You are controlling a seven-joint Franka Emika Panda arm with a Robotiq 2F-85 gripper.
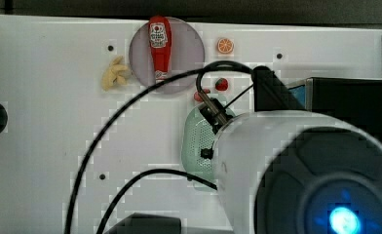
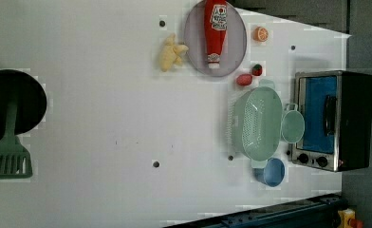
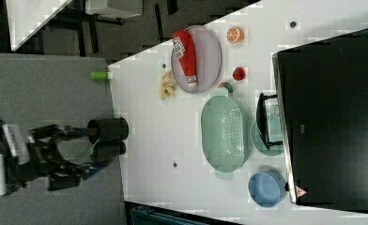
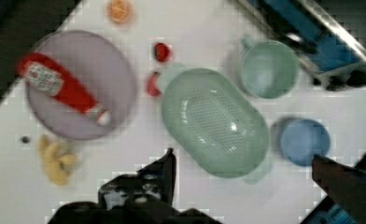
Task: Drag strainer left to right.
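The strainer (image 4: 216, 122), a pale mint-green oval with a dotted bottom, stands upright on the white table (image 2: 103, 118) with nothing in it. In the left view the strainer (image 2: 260, 122) lies towards the left view's right, just beside the toaster oven (image 2: 331, 121). It is also in the right view, strainer (image 3: 223, 133), and partly covered by my arm (image 1: 257, 161) in the top view, strainer (image 1: 194, 141). My gripper (image 4: 242, 156) hangs well above the strainer, open wide, holding nothing. Its two dark fingertips (image 4: 168, 163) frame the near rim in the wrist view.
A green mug (image 2: 293, 126) and a blue cup (image 2: 273, 172) stand between strainer and oven. A ketchup bottle (image 2: 216, 31) lies on a grey plate (image 2: 193, 42). Small fruit pieces (image 2: 244, 79) sit by the strainer's end. A spatula (image 2: 8, 159) and black pot (image 2: 13, 102) are at the left view's left.
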